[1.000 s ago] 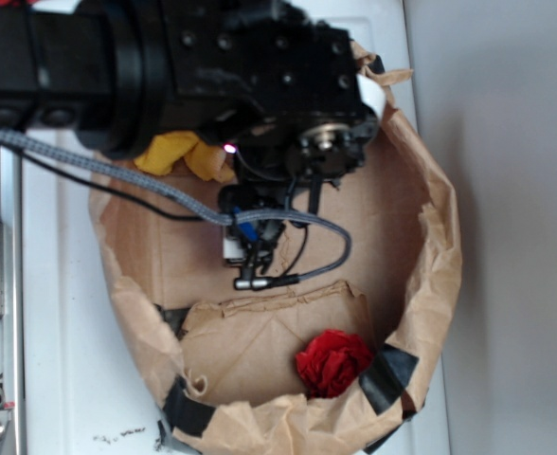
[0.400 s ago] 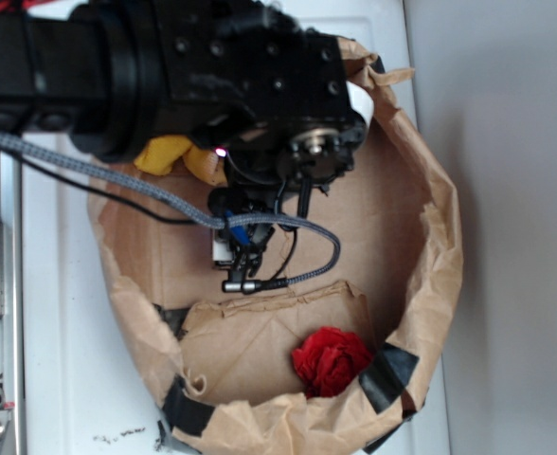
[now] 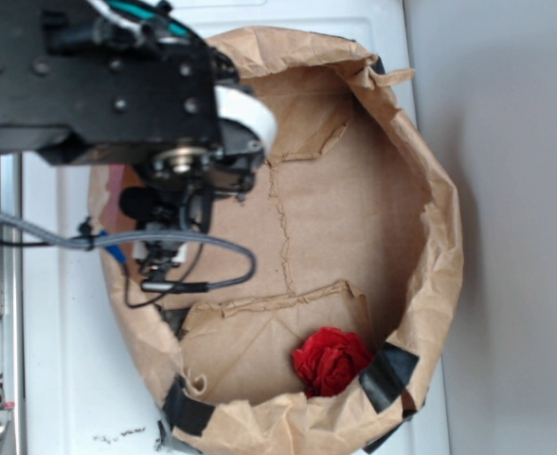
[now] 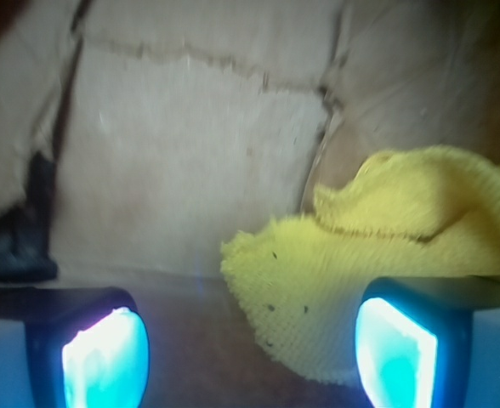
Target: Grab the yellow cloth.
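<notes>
Fingers (image 4: 105,353) spread wide, nothing clamped between them. Yellow cloth (image 4: 377,280) lies crumpled on the brown paper, its frayed edge reaching into the gap, bulk by the right-hand finger, which overlaps it. In the exterior view the arm (image 3: 98,85) hides the cloth. Red fabric bundle (image 3: 331,360) sits well apart, at the paper nest's (image 3: 440,246) near rim. Since a second ago the arm has swung left across the nest.

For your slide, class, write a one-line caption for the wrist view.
Open fingers flank the edge of the yellow cloth lying on brown paper.
</notes>
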Available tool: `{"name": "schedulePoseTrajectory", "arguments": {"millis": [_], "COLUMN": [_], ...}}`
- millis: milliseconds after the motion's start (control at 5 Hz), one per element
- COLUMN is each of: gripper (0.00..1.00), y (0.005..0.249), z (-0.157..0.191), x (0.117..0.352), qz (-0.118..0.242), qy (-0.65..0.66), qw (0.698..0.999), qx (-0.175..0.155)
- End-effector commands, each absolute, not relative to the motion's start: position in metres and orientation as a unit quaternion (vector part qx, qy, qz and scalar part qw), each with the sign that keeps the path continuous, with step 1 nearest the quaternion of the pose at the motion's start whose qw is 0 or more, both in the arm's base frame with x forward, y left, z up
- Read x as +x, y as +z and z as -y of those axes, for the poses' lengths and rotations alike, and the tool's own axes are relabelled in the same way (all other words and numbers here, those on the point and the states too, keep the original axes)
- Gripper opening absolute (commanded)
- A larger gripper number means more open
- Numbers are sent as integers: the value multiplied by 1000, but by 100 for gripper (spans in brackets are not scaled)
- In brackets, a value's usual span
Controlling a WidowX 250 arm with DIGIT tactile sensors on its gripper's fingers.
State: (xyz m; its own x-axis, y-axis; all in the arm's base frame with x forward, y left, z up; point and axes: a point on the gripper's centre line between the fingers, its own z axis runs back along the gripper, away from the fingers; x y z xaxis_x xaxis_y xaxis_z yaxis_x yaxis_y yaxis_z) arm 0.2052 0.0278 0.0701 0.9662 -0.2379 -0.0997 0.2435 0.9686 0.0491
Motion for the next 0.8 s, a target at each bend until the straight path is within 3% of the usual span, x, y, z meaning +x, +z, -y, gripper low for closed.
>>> {"name": "schedulePoseTrajectory", "arguments": {"millis": [0, 200, 400, 600], "gripper": [100, 100, 100, 0], "y": [60, 46, 25, 35], "z": [-49, -53, -52, -46], "x": [232, 251, 247, 239], "qz": [-15, -30, -48, -43], "qy": [-106, -90, -87, -82], "qw": [993, 993, 991, 993], "qx": [56, 65, 87, 78]}}
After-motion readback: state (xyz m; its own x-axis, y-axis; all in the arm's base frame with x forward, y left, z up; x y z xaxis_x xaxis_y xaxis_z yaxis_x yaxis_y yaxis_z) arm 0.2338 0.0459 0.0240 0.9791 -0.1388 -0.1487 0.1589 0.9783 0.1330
